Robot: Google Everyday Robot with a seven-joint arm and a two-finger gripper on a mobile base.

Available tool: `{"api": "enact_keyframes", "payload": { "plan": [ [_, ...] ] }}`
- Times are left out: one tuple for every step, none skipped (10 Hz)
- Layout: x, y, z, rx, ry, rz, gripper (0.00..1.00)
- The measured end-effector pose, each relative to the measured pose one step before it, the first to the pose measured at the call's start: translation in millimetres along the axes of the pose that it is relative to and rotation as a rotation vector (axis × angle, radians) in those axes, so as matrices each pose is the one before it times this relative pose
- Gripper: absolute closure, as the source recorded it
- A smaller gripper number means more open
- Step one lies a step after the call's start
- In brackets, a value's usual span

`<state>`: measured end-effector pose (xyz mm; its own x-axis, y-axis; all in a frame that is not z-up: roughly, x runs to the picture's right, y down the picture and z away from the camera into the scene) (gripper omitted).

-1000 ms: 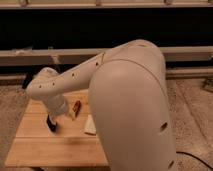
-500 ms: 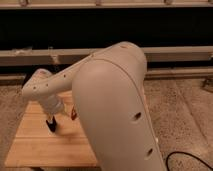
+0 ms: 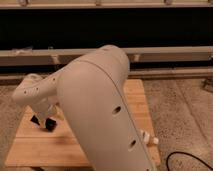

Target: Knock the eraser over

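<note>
My gripper (image 3: 42,121) hangs over the left part of the wooden table (image 3: 136,102), at the end of the white forearm (image 3: 35,92). Its dark lower end is well above the tabletop. I cannot single out a black eraser: it is either hidden behind the arm or merges with the dark shapes at the gripper's end. My large white arm link (image 3: 102,115) fills the middle of the view and covers most of the table.
A small white object (image 3: 150,139) peeks out from behind the arm near the table's front right. A dark cable (image 3: 186,159) lies on the speckled floor at the bottom right. Pale rails (image 3: 170,52) run along the dark back wall.
The big arm link has swung further across the view and now hides the whitish pad and the table's middle. The gripper stays at the table's left, shifted only slightly.
</note>
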<state>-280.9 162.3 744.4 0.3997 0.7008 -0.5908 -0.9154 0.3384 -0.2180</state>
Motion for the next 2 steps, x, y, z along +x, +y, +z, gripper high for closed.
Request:
{"api": "enact_keyframes", "payload": {
  "plan": [
    [0.25,5.50,0.11,-0.01096,-0.00573,-0.02921,0.35],
    [0.94,6.22,-0.81,-0.01780,-0.00171,-0.01767,0.35]
  ]
}}
